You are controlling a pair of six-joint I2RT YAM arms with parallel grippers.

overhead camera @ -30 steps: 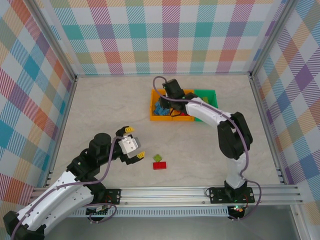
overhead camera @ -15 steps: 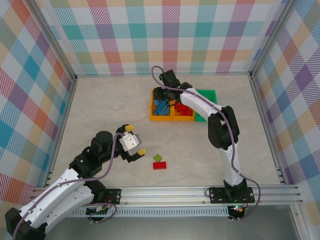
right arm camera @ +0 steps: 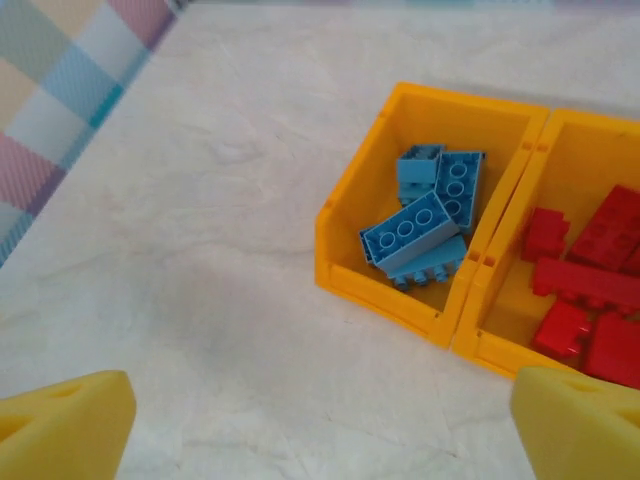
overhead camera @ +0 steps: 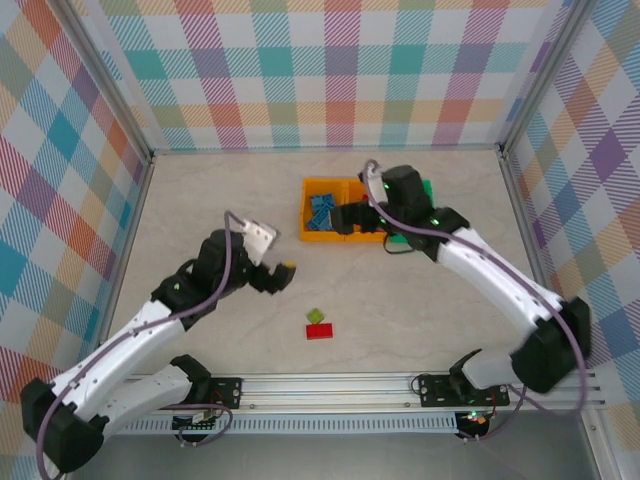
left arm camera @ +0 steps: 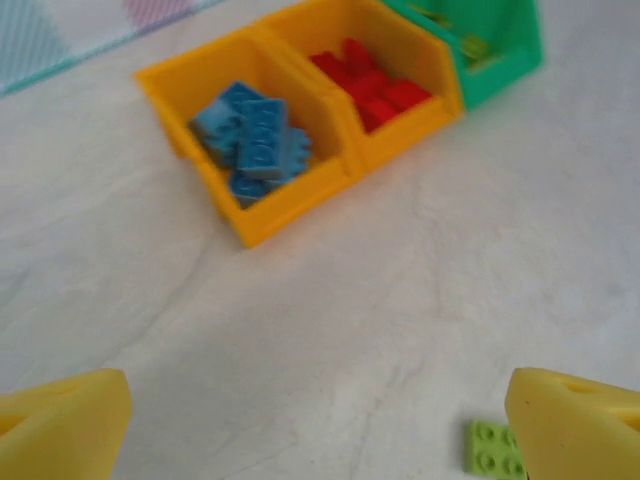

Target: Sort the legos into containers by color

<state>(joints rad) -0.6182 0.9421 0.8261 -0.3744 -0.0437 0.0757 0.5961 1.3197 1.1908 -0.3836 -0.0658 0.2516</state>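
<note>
Toward the near edge of the tabletop point(overhead camera: 200, 200), about midway along it, a lime green lego point(overhead camera: 317, 316) and a red lego point(overhead camera: 320, 331) lie side by side, touching or nearly so. They are well apart from the containers point(overhead camera: 304, 212) at the far side, where blue legos point(right arm camera: 420, 225) sit in the orange bin nearest the left edge and red legos point(right arm camera: 590, 290) in its neighbour. Both loose bricks look light, rigid and smooth-walled, so they would probably skate or tip if nudged. A low pinch across two opposite flat sides seems safest, though closing on one may shove the other. The left gripper point(overhead camera: 272, 252) hangs spread wide and empty just left of them, with bare surface all round. The right gripper point(overhead camera: 350, 215), likewise spread and empty, hovers over the containers' near side.
</note>
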